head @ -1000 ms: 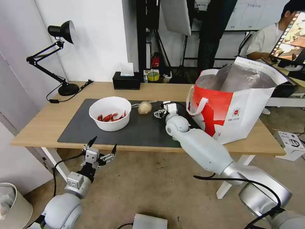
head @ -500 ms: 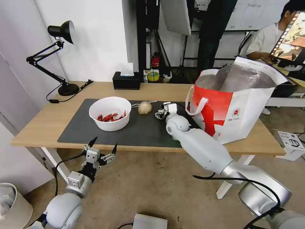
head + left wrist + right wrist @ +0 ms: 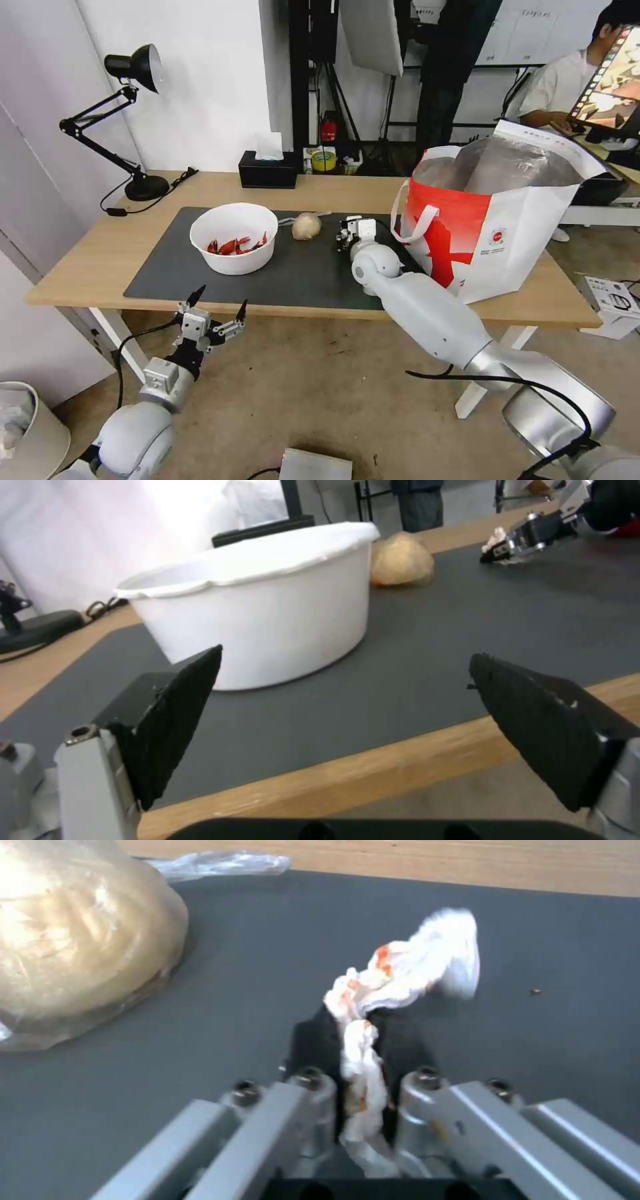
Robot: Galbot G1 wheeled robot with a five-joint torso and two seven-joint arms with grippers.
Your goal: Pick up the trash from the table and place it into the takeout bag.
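Note:
On the dark mat of the table (image 3: 87, 260), my right gripper (image 3: 345, 235) is shut on a crumpled white tissue (image 3: 393, 975) stained orange, pinched between its black fingers (image 3: 313, 1040). The beige round lump (image 3: 306, 226) (image 3: 73, 940) lies close beside it. A white round bowl (image 3: 233, 238) (image 3: 267, 610) with red crayfish shells sits further left on the mat. The red-and-white takeout bag (image 3: 493, 213) stands open at the table's right end. My left gripper (image 3: 218, 305) (image 3: 347, 715) is held open just off the front table edge, a little above the table top, in front of the bowl.
A black desk lamp (image 3: 127, 120) stands at the back left and a black tissue box (image 3: 268, 172) at the back middle. A clear plastic scrap (image 3: 213, 862) lies behind the lump. A pale bin (image 3: 27, 427) sits on the floor at the left.
My right gripper's fingers have closed together on the tissue beside the lump. The head camera shifted slightly. The left arm has stayed where it was.

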